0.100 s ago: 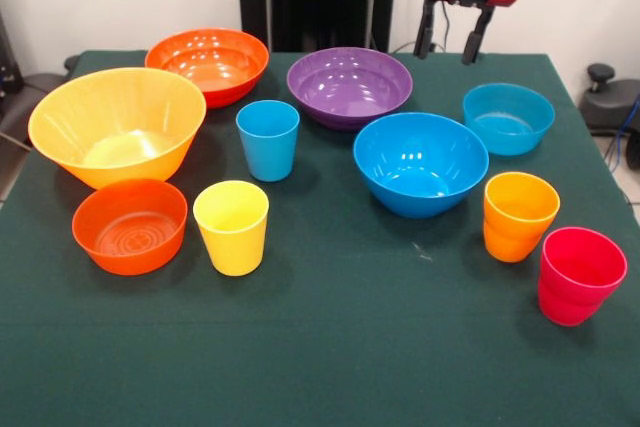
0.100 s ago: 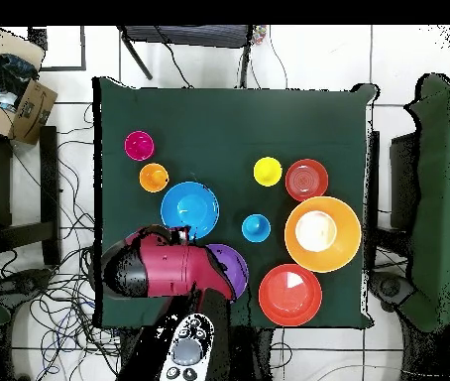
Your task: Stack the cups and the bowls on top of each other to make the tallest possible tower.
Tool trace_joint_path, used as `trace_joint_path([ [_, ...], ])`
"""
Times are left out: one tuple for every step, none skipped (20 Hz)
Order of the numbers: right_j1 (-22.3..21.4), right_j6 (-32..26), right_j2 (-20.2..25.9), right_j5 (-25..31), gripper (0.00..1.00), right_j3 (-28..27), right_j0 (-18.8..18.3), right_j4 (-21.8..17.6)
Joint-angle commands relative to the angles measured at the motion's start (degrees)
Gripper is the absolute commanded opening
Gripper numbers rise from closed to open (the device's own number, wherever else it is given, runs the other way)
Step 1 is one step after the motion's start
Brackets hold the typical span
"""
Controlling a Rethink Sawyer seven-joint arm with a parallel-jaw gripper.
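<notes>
1. On the table, draped in a dark green cloth, I see every cup and bowl standing upright and separate; nothing is stacked.
2. In the front view, the big yellow-orange bowl sits at the left, with the wide orange bowl behind it and the small orange bowl in front of it.
3. The yellow cup stands just beside the small orange bowl; the blue cup is farther back, near the purple bowl.
4. The big blue bowl is right of centre, and the small teal-blue bowl lies beyond it toward the right edge.
5. The orange cup and the pinkish red cup stand close together near the right side.
6. My gripper hangs above the far right part of the table, its two dark fingers spread apart and holding nothing.
7. From overhead, I see the arm covering part of the purple bowl.
8. Around the table is a white tiled floor strewn with cables, and a cardboard box sits off to one side.
</notes>
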Motion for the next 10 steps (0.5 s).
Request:
trace_joint_path([
  [3.7,10.2,2.2,3.4,1.0,-2.6,0.9,1.7],
  [3.7,10.2,2.2,3.5,1.0,-2.6,1.0,1.7],
  [3.7,10.2,2.2,3.5,1.0,-2.6,1.0,1.7],
  [3.6,10.1,2.3,3.6,1.0,-2.6,0.9,1.6],
  [3.6,9.9,2.3,3.9,1.0,-2.7,0.8,1.6],
  [3.5,9.8,2.4,4.0,1.0,-2.6,0.8,1.6],
  [3.4,9.7,2.4,4.0,1.0,-2.6,0.7,1.5],
  [3.4,9.6,2.5,4.1,1.0,-2.6,0.6,1.5],
  [3.4,9.5,2.6,4.1,1.0,-2.6,0.5,1.5],
  [3.4,9.4,2.6,4.2,1.0,-2.6,0.5,1.4],
])
